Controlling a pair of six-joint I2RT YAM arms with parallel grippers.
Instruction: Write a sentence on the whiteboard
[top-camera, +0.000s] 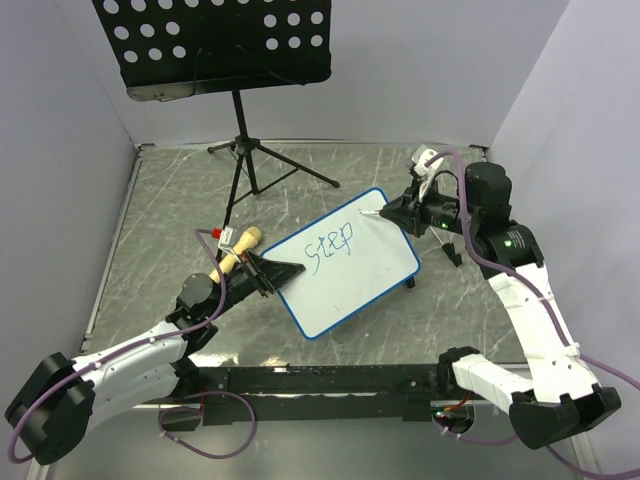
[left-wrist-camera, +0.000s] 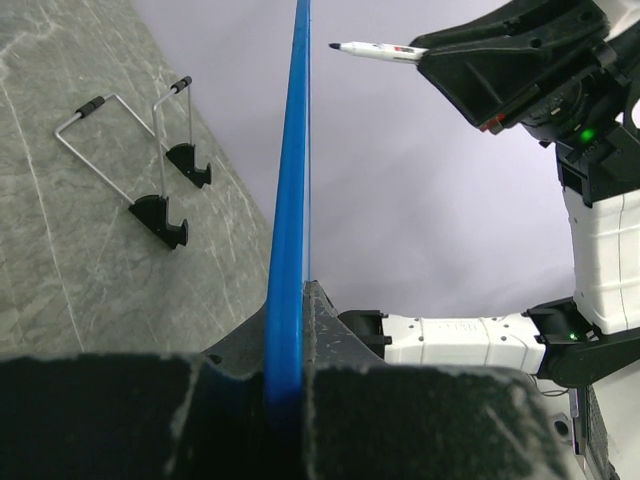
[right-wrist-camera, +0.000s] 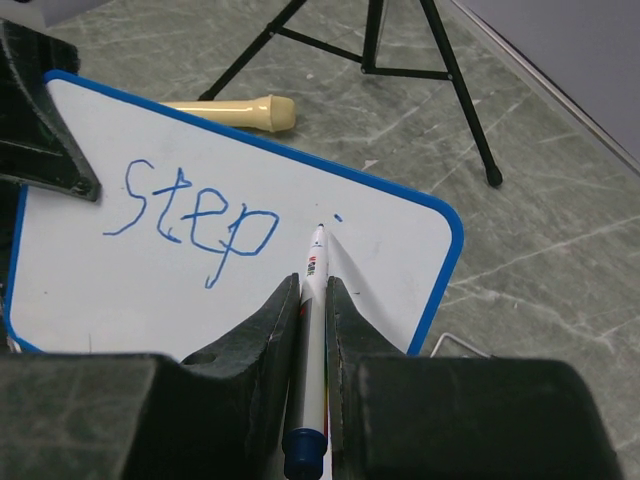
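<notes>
The whiteboard is white with a thin blue frame and is held tilted above the table. My left gripper is shut on its left edge; the left wrist view shows the blue frame edge-on between the jaws. The writing reads "step" in blue, also in the right wrist view, with a small blue dot to its right. My right gripper is shut on a white marker. The marker tip is just over the board right of "step".
A black perforated music stand on a tripod stands at the back. A wooden-handled tool lies left of the board. An empty wire stand rests on the grey table. Purple-grey walls enclose the table.
</notes>
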